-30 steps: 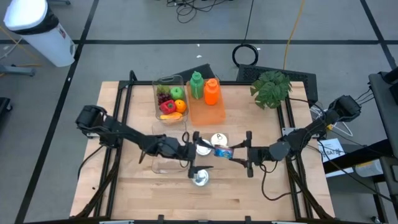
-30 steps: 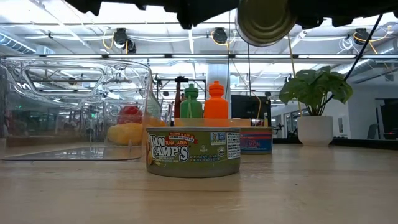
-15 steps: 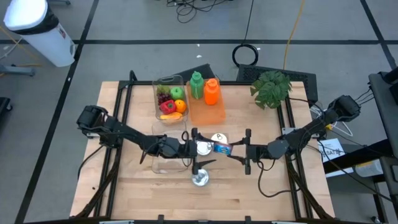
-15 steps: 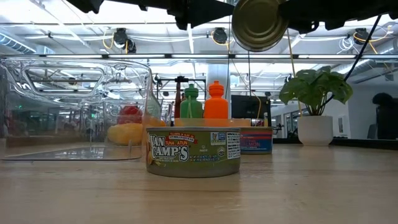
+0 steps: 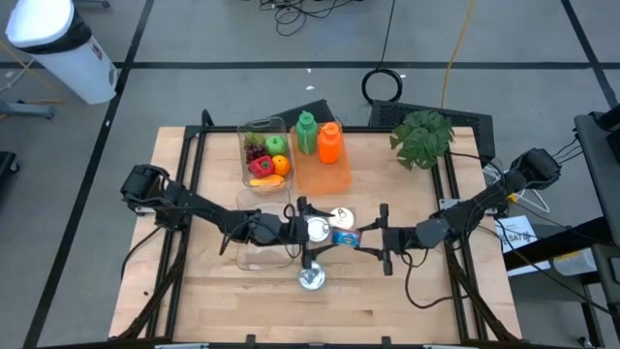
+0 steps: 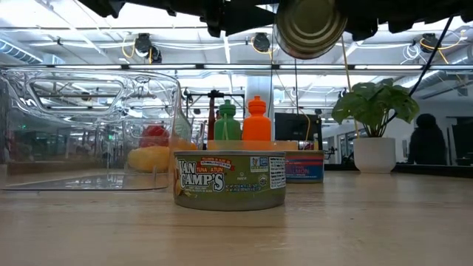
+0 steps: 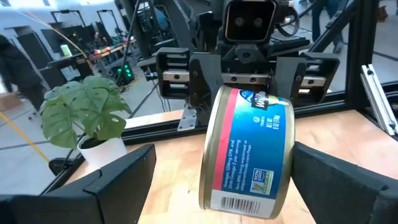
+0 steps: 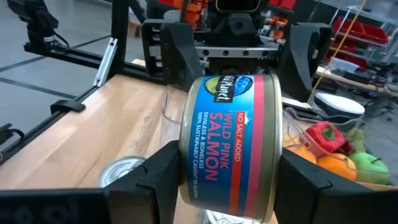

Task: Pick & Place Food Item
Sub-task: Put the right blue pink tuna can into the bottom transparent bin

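A blue and red salmon can [image 5: 345, 236] hangs in the air over the table's middle, between my two grippers. My right gripper [image 5: 361, 237] comes from the table's right and is shut on it [image 8: 230, 168]. My left gripper [image 5: 325, 236] comes from the left and is open. Its fingers [image 7: 124, 180] stand wide on either side of the can [image 7: 249, 155], and I see no touch. In the low view the can's flat end [image 6: 310, 26] faces the camera, high above the table. A green tuna can [image 6: 229, 179] stands on its base near the table's near edge [image 5: 310, 279]. My right gripper pinches the salmon can between its two fingers [image 8: 163, 171], one on each flat end, next to the rim [image 8: 186, 163]. The fingers reach in level from the table's right. The can is lifted clear and turned on its side, its flat ends toward the table's near and far edges.
An empty clear bin [image 5: 254, 250] stands under my left arm. A clear bin of toy fruit [image 5: 263, 155], an orange tray with two bottles [image 5: 325, 160] and a potted plant [image 5: 421, 136] are at the far side. Another salmon can [image 6: 303, 166] rests behind the tuna can.
My left gripper has moved a little toward the table's far side, and its open fingers still stand around the salmon can. The right gripper and the can have stayed almost in place.
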Tool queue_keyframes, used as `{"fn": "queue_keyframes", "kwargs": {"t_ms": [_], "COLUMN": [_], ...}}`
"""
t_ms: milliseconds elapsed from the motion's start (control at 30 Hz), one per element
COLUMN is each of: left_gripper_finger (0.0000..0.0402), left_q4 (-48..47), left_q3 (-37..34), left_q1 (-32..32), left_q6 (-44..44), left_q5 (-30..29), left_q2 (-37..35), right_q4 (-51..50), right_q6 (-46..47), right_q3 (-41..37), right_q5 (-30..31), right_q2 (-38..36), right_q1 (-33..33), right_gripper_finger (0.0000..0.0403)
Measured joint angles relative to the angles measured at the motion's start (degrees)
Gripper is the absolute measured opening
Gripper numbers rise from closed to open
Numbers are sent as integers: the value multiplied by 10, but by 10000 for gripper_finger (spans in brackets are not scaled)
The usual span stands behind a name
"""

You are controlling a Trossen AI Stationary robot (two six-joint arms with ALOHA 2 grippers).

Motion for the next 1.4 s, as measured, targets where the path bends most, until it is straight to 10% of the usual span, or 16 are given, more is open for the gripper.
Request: {"fn": "queue_keyframes", "kwargs": {"t_ms": [633,933,1067,1233,1400], "left_gripper_finger": [363,206,203,203,203], "left_q4": [3,0,-1,-55,-210], "left_q3": [0,-2,-2,-2,-1], "left_q1": [2,10,5,-39,-119], "left_q6": [-32,-32,-10,77,123], "left_q5": [90,147,140,-2,-337], "left_q2": [-1,6,0,-46,-118], "right_q4": [65,110,110,102,49], "right_q6": [-25,-26,12,11,47], "right_q3": [-1,-1,-1,0,-2], "right_q5": [-42,-47,-49,-38,-31], "right_q2": [11,58,59,38,4], "right_q1": [-1,-12,-16,-15,-9], "right_gripper_finger": [184,184,185,300,385]}}
